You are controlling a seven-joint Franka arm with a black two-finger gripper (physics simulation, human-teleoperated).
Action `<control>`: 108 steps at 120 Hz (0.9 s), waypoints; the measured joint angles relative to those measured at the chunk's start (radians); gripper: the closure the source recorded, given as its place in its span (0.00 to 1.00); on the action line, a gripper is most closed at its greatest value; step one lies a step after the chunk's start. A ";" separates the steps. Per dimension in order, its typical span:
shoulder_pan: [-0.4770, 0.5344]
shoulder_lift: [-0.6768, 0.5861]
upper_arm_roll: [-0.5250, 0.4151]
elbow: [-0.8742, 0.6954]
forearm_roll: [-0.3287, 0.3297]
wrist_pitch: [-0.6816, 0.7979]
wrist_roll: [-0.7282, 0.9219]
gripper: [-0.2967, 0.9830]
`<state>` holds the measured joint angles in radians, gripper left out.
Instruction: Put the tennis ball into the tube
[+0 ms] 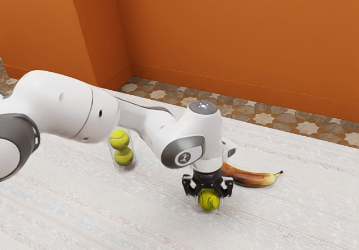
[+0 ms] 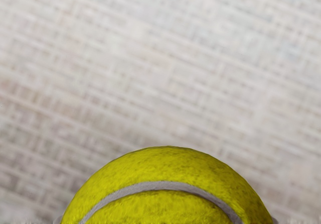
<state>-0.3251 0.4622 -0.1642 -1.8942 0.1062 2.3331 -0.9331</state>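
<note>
The ball (image 1: 209,200) should be light, springy, apt to roll, best taken across its middle; whether the claw (image 1: 209,195) pinches it cannot be told.

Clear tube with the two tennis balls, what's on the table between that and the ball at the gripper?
The exterior view shows bare table between the clear tube and the ball.

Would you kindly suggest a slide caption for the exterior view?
Gripper at a tennis ball, near a banana; two more balls in the clear tube.
</note>
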 joint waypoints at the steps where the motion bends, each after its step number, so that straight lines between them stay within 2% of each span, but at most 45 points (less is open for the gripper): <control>1: 0.000 -0.002 0.000 0.000 0.000 -0.001 -0.001 0.48; 30: 0.016 -0.202 -0.002 -0.015 0.003 -0.102 -0.026 0.55; 59: 0.112 -0.388 0.001 -0.049 0.017 -0.200 0.030 0.59; 90: 0.227 -0.493 0.007 -0.047 0.035 -0.264 0.089 0.60; 108: 0.259 -0.502 0.051 -0.033 0.038 -0.278 0.114 0.59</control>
<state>-0.0663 -0.0394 -0.1136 -1.9269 0.1446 2.0556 -0.8193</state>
